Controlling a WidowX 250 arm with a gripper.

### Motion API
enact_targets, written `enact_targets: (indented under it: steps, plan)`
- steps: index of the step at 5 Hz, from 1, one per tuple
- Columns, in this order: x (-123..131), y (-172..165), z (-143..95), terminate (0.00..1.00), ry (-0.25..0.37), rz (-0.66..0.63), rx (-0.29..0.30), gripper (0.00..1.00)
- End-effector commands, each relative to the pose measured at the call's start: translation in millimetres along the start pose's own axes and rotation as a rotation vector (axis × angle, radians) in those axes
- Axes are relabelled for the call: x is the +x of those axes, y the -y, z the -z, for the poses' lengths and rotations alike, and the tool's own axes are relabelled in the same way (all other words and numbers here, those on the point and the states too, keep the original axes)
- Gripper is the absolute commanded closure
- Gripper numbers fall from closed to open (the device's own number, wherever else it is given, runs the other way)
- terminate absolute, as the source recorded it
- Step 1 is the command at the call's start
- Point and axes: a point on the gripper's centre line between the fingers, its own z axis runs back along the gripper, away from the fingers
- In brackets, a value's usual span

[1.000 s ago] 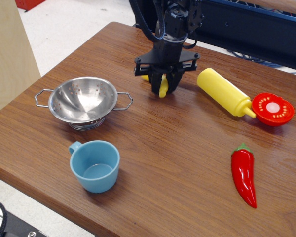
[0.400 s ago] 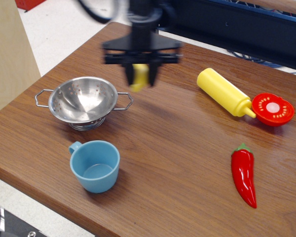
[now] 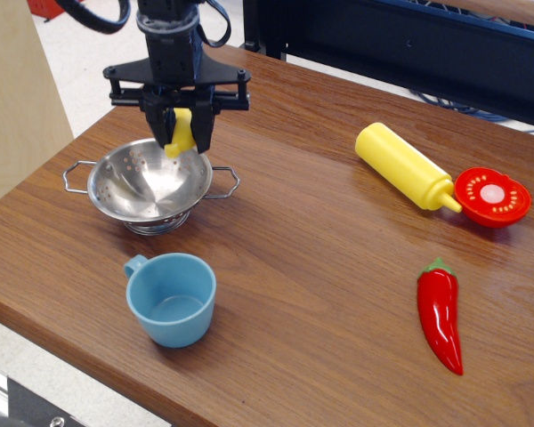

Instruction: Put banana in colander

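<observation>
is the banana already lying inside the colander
No, the banana is held between the gripper fingers above the colander, whose bowl is empty.

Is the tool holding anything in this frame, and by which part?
Yes. The tool grips the banana around its middle, one end poking out below the fingers, above the colander.

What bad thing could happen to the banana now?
1. The gripper holds the banana over the bowl of the colander. Let go here, it might hit the rim and bounce onto the table.
2. The colander is shiny, curved steel, so the banana could slide or hop out.
3. If the gripper goes lower, it might bump the colander and push it toward the mug.
</observation>
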Motion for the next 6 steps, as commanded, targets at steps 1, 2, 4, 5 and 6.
enact_targets:
  steps: [1,2,4,5,6]
  plan:
    - [-1,-5,-9,0.0,0.041,0.08,0.009,0.0]
    - [-5,2,-8,0.0,0.043,0.108,0.007,0.0]
    - [-6,24,-31,0.0,0.053,0.142,-0.017,0.0]
    - [-6,24,-31,0.0,0.053,0.142,-0.017,0.0]
    - [-6,24,-31,0.0,0.053,0.142,-0.017,0.0]
